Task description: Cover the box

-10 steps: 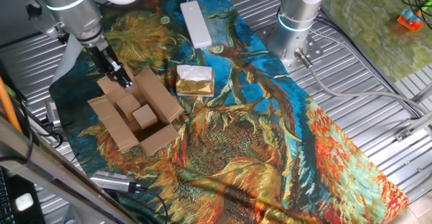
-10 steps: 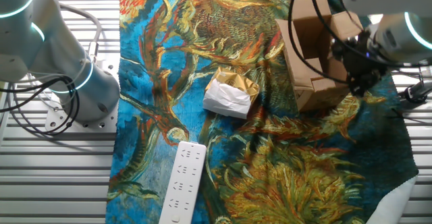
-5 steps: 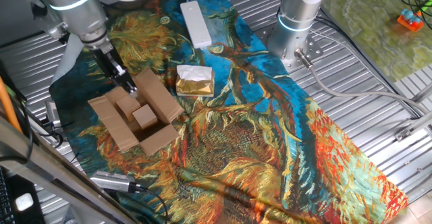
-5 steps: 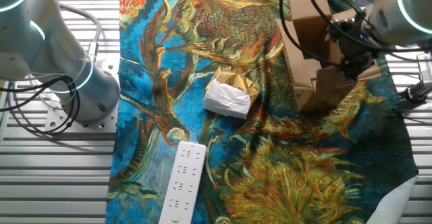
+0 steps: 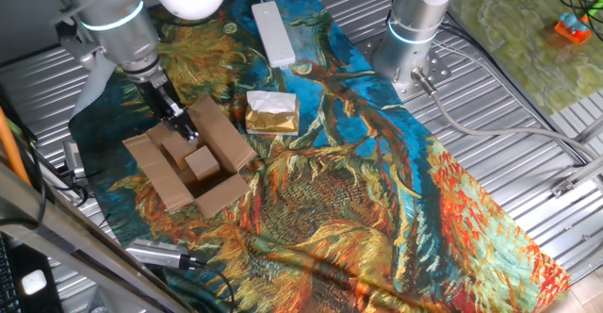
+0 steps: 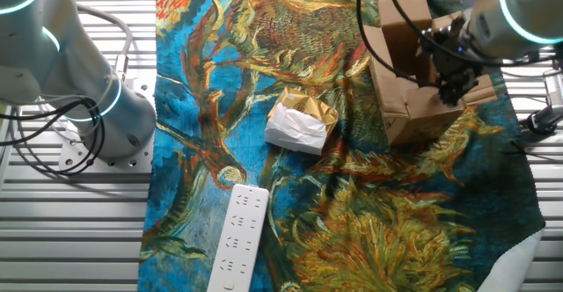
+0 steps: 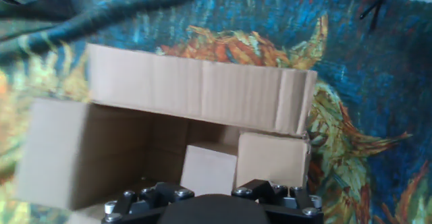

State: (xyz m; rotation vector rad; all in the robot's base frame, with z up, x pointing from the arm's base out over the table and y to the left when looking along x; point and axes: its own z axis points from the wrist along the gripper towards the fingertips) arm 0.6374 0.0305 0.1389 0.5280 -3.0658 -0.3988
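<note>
Lying open on a blue-and-orange painted cloth (image 5: 377, 153), the box (image 5: 193, 157) runs its long axis from ten o'clock to four o'clock in one fixed view, flaps splayed, small cardboard cubes (image 5: 200, 162) inside. The gripper (image 5: 186, 127) pokes into its ten-o'clock end; the fingers are parted. Ribbed metal tabletop (image 5: 528, 124) surrounds the cloth.

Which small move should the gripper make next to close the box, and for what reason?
Probably keep pushing the near flap inward over the opening. The gripper is at that flap's edge, the cardboard box is open with its other flaps spread, and small cardboard cubes sit uncovered inside.
</note>
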